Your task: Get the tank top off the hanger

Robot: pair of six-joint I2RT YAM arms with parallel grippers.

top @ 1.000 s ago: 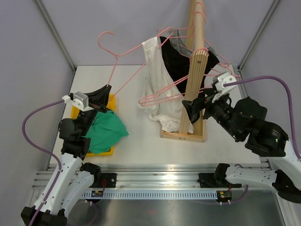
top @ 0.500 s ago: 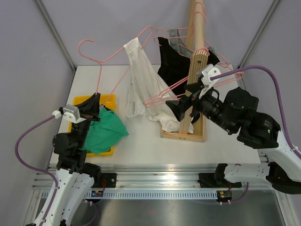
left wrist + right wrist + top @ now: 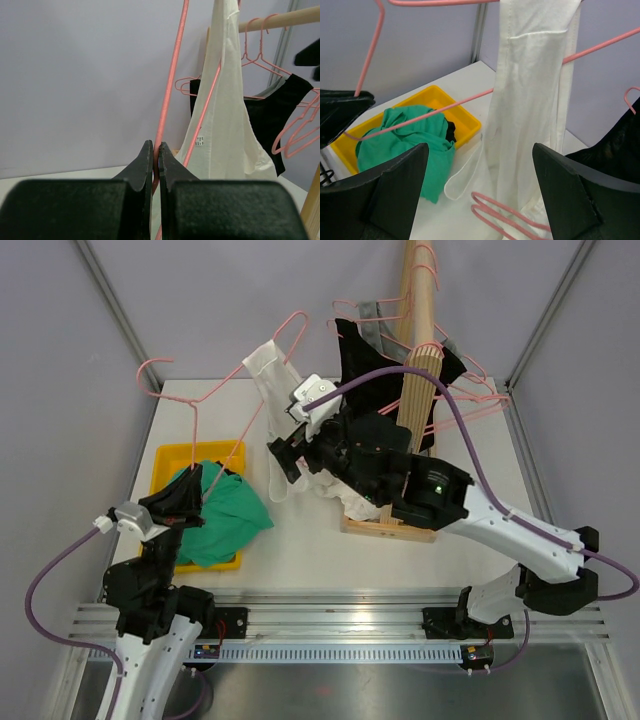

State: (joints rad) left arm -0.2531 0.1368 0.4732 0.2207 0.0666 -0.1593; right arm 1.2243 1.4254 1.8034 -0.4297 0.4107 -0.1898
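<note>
A white tank top [image 3: 268,368] hangs on a pink wire hanger [image 3: 196,430], held up over the left half of the table. My left gripper [image 3: 185,502] is shut on the hanger's wire low down, above the yellow tray; in the left wrist view the wire [image 3: 172,85] runs up from between the closed fingertips [image 3: 155,150], and the tank top [image 3: 225,125] hangs just right of it. My right gripper [image 3: 285,455] is open, level with the tank top's lower half. In the right wrist view the cloth [image 3: 535,100] hangs beyond the wide-apart jaws [image 3: 480,165], which hold nothing.
A yellow tray [image 3: 190,452] with a green cloth [image 3: 225,520] sits at the left. A wooden rack [image 3: 415,390] at the right carries a black garment [image 3: 365,360] and more pink hangers [image 3: 480,390]. The ends of some rack hangers stick out beside the tank top.
The left gripper has pulled the hanger and tank top left and toward the near edge. The right arm has swung left, from the rack to the tank top, jaws still open.
</note>
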